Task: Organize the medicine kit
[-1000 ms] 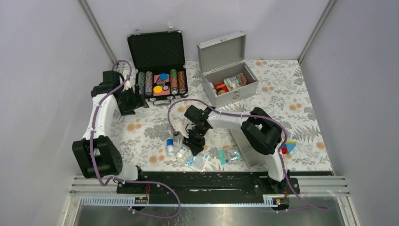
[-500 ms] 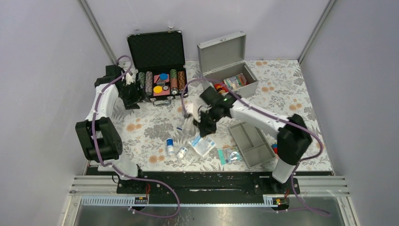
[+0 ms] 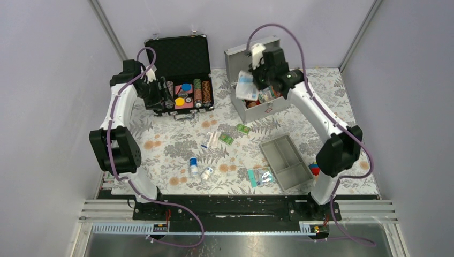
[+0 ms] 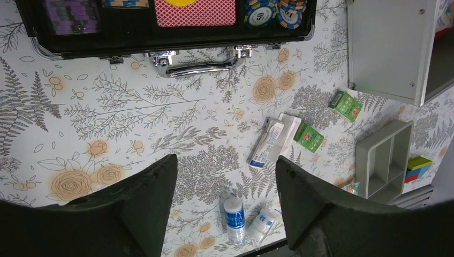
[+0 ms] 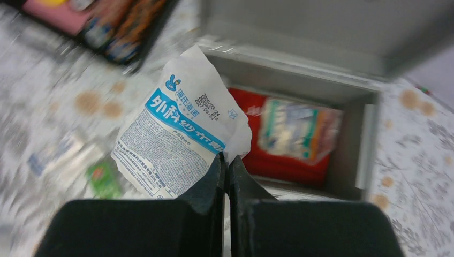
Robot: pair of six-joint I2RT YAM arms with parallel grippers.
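- The medicine box [image 3: 267, 110], grey metal with its lid raised, stands at the back of the table [image 3: 160, 144], just right of centre. A red pack [image 5: 278, 163] and a striped packet [image 5: 297, 128] lie inside.
- Its grey divided tray [image 3: 286, 160] sits apart from it, nearer the arms.
- The right gripper [image 5: 226, 163], fingers pressed together, pinches a white-and-blue packet [image 5: 176, 139] by one corner, above the box's left wall.
- The likely step is dropping this packet in. It hangs left of the fingers, so it is best to shift toward the box's middle and lower it below the rim before letting go, clear of the lid.
- The left gripper [image 4: 226, 166] hovers spread and empty near the black chip case [image 4: 160, 32].
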